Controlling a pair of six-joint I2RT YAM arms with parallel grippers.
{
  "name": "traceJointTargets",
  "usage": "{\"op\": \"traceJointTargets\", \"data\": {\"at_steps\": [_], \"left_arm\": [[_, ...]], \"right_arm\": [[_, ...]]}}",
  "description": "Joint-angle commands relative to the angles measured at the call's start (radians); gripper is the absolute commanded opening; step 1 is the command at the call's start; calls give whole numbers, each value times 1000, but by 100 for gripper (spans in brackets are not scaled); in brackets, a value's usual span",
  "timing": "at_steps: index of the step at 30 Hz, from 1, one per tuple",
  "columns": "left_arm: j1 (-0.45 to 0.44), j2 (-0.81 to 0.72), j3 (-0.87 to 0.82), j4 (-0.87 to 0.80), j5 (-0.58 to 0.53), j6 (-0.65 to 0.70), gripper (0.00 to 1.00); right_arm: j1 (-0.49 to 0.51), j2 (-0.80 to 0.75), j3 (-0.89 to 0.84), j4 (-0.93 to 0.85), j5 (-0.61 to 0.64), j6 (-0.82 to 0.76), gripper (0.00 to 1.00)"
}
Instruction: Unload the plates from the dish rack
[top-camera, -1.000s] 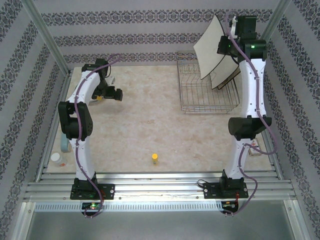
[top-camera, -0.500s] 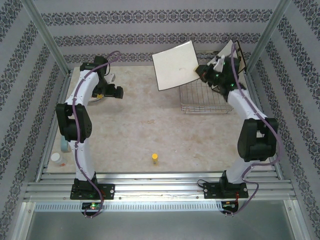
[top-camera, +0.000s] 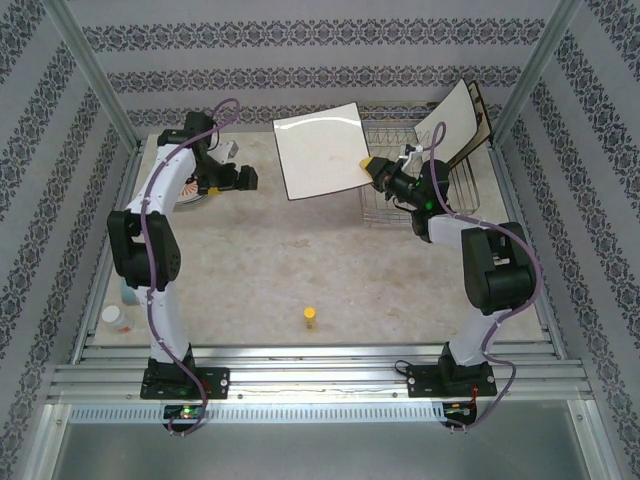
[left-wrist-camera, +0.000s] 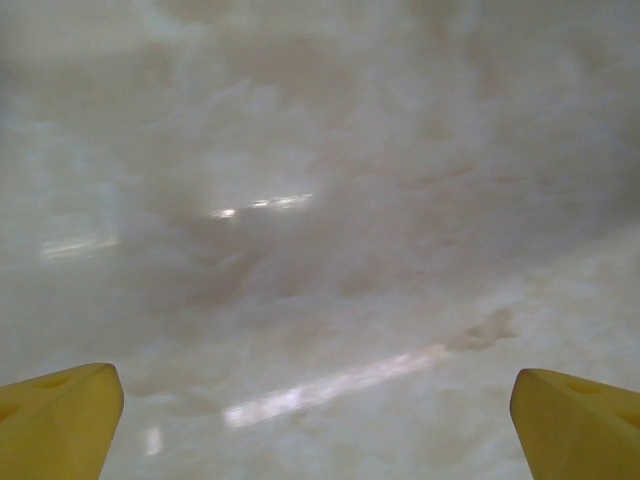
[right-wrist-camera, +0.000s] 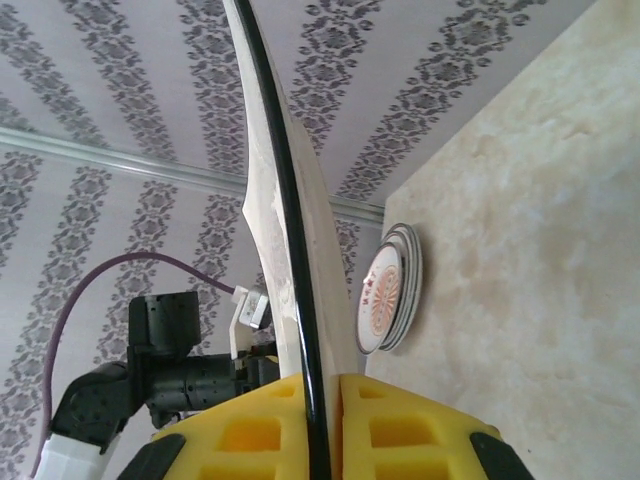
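We hold one square plate off the rack by its rim.
Our left gripper (top-camera: 243, 178) hangs with fingers apart, the round plates (top-camera: 192, 197) stacked just beside it. Our right gripper (top-camera: 374, 168) is clamped on the square plate (top-camera: 320, 150), keeping it clear above open table (top-camera: 300, 260). The dish rack (top-camera: 415, 200) sits behind, holding a second square plate (top-camera: 450, 120).

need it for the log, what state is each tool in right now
Left tool: open, holding nothing.
Right tool: closed on the rim of a square plate.
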Motion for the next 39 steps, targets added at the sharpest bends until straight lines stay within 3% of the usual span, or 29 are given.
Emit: {"op": "traceJointTargets", "data": {"at_steps": [1,7,11,17,24,28,39], "left_arm": [[-2,-113,-129,257,256,-129,100],[27,-183,-289,504,455,-267,100],[30,-190,-313,578,498,-316,100],[27,-172,-370,820,544,-474,98],[13,-140,-382,877,551,-509,92],[11,-128,-390,888,559,-516,83],[-10,-106,-393,915,574,-525,69]], "right_arm": [[11,-12,26,290,1,39,0],[12,2,53,289,-7,51,0],[17,3,63,257,-9,34,0],[52,23,80,231,-14,21,0],[75,58,124,214,-14,45,0],[77,82,152,228,-25,76,0],[103,152,232,184,-50,110,0]]}}
